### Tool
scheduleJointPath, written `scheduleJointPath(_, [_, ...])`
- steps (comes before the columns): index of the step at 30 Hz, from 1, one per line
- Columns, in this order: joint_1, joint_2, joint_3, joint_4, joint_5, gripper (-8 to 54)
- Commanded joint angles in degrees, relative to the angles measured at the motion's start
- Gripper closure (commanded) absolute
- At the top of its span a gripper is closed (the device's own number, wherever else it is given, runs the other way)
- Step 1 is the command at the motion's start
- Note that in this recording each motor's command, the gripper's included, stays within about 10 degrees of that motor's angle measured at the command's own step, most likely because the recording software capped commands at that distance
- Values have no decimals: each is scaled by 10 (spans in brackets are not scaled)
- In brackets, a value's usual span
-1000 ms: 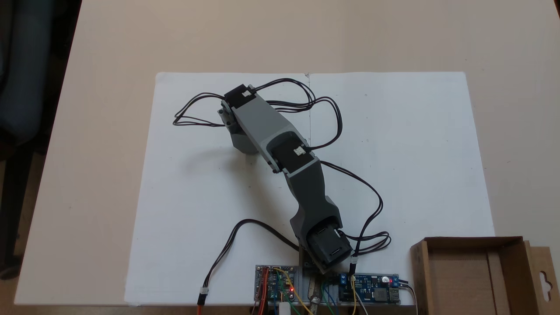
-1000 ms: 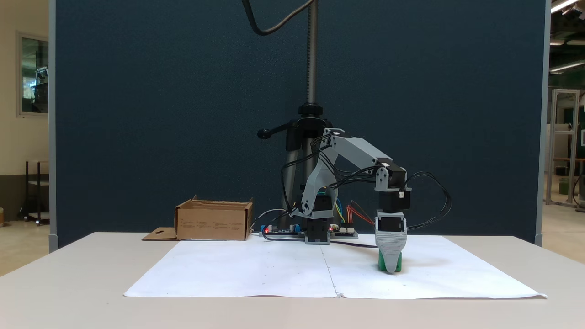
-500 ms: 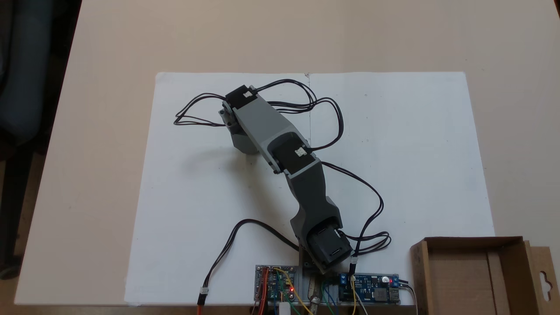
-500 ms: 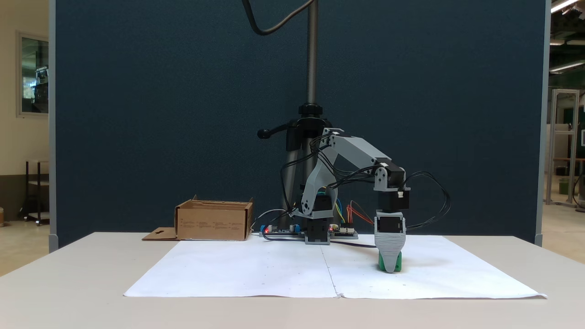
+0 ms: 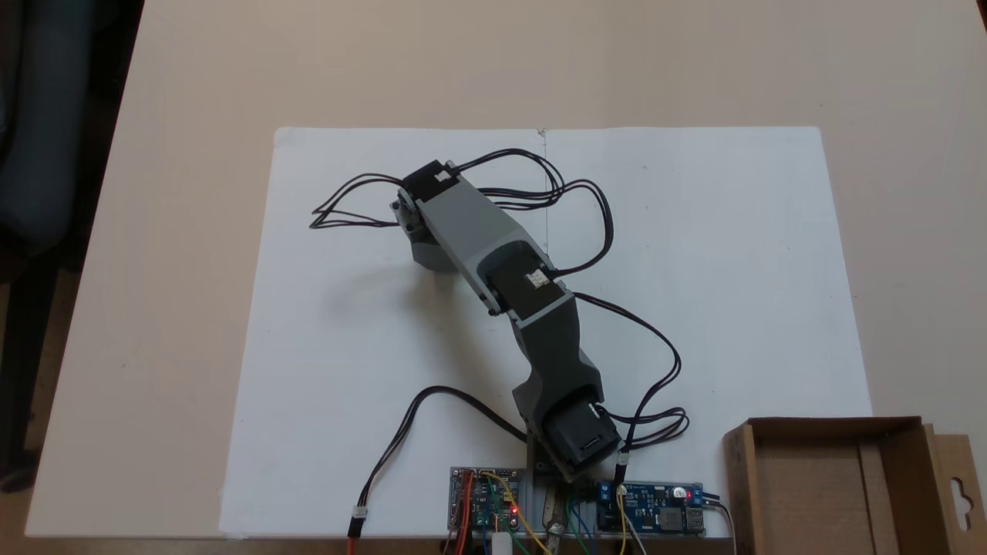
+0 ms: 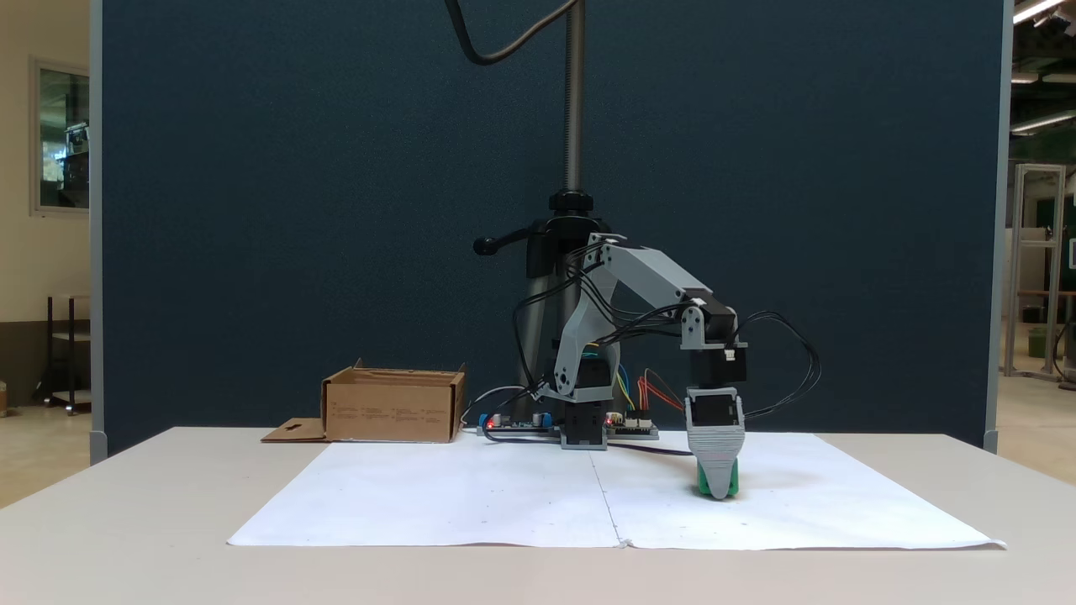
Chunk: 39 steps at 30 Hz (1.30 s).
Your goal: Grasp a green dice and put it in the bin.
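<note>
Pointing down at a slant, the end effector (image 6: 717, 494) stands with its tip at the white paper sheet (image 6: 471, 496) that covers the middle of the counter (image 6: 126, 538). The green dice (image 6: 731, 481) sits on the sheet directly behind the ribbed grey jaw that faces the camera, with green showing on both sides of the jaw's tip. The two jaws lie one behind the other from this side, so it cannot be told whether they are apart, together or clamped on the dice. In a fixed view from above, the arm (image 5: 493, 262) covers the end effector and the dice. The bin (image 6: 393, 406) stands at the far edge of the counter, well apart from the dice, to the left of the arm's base as the side view shows it. Its side flap (image 5: 958, 493) lies flat beside it. Circuit boards (image 5: 651, 509) with red lights sit near the arm's base.
</note>
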Motion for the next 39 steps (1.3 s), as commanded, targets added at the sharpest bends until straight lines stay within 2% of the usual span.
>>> scheduleJointPath(1, [18,40,-4,-18,-91,338])
scheduleJointPath(6, [101,153,-8,-14,-217,338])
scheduleJointPath(14, [219,172,-75,-8,-306,338])
scheduleJointPath(17, [263,172,-115,15,-318,338])
scheduleJointPath(21, [450,236,-179,214,-322,338])
scheduleJointPath(27, [596,237,-371,416,-323,339])
scheduleJointPath(30, [681,236,-437,468,-332,338])
scheduleJointPath(39, [902,213,-450,487,-333,339])
